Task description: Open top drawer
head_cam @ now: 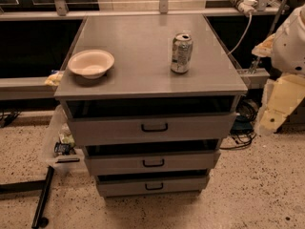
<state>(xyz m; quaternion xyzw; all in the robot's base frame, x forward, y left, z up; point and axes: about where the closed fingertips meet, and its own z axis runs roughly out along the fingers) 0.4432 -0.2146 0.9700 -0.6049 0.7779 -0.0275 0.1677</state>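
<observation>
The top drawer is the widest grey front of a three-drawer cabinet, just under the grey top. Its small black pull handle sits at centre. The front stands close under the top's front edge, with a dark gap above it. Two narrower drawers lie below it, each with a like handle. My gripper, a cream-coloured piece under the white arm, hangs at the right edge of the view. It is well to the right of the cabinet, higher than the cabinet top, and touches nothing.
On the cabinet top stand a white bowl at the left and a drinks can at the right. Cables lie on the floor at the right. A plastic bin and a black bar are at the left.
</observation>
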